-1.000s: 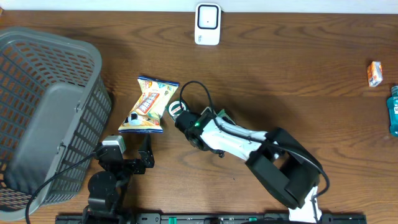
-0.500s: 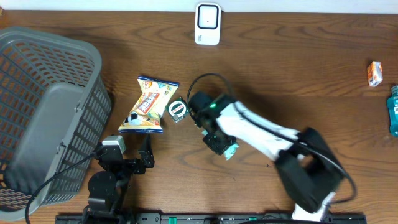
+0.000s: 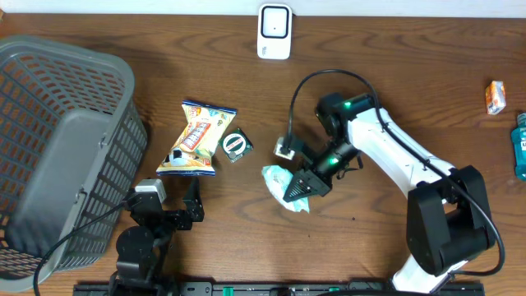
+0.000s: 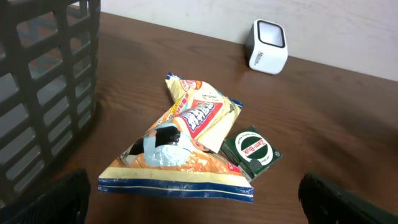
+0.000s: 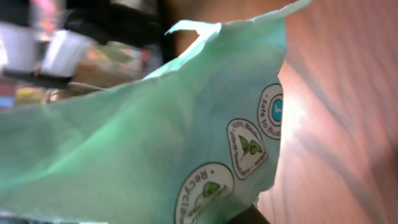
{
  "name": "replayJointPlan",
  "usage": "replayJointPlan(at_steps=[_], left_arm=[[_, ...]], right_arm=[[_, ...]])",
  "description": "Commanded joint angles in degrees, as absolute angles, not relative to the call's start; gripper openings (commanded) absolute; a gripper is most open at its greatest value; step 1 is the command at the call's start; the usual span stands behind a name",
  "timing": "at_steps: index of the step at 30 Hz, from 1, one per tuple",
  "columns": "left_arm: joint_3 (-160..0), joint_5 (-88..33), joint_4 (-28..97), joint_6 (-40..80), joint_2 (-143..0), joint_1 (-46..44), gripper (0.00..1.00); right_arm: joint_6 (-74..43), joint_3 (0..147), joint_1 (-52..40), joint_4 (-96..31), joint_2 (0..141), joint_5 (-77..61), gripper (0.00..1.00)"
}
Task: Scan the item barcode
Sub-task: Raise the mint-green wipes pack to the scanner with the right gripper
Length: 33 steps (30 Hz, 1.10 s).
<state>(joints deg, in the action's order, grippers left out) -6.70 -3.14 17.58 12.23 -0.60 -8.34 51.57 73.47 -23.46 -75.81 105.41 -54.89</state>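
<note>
My right gripper (image 3: 302,186) is shut on a pale green packet (image 3: 281,185), held well above the table, right of the middle. In the right wrist view the green packet (image 5: 143,143) fills the frame, showing round recycle marks; no barcode shows on it. One dark fingertip (image 5: 250,216) peeks out below it. The white scanner (image 3: 274,31) stands at the far edge, well away from the packet. My left gripper (image 3: 168,215) rests open at the near left with nothing between its fingers, its view facing the scanner (image 4: 267,46).
A snack bag (image 3: 197,138) and a small green box (image 3: 236,145) lie left of the packet. A grey basket (image 3: 57,148) fills the left side. An orange box (image 3: 494,97) and a blue bottle (image 3: 519,146) sit at the right edge.
The right arm has risen, its jaws closing on the green packet and carrying it along. The left arm has not moved.
</note>
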Motion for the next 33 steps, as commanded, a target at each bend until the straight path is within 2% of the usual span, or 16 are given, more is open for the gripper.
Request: replayJointPlan(at_steps=[1, 6, 33], left_arm=[[-5.74, -3.66, 18.76, 12.36, -0.6, -8.05, 0.98], [-5.74, -3.66, 18.76, 12.36, -0.6, -8.05, 0.98], [-5.74, -3.66, 18.76, 12.36, -0.6, -8.05, 0.98]], right_arm=[[73.23, 71.61, -22.9, -76.55, 105.89, -69.12, 0.01], [79.31, 70.52, -22.92, -76.55, 105.89, -74.04, 0.01], [84.51, 70.54, -22.61, -77.56, 105.86, -74.02, 0.01]])
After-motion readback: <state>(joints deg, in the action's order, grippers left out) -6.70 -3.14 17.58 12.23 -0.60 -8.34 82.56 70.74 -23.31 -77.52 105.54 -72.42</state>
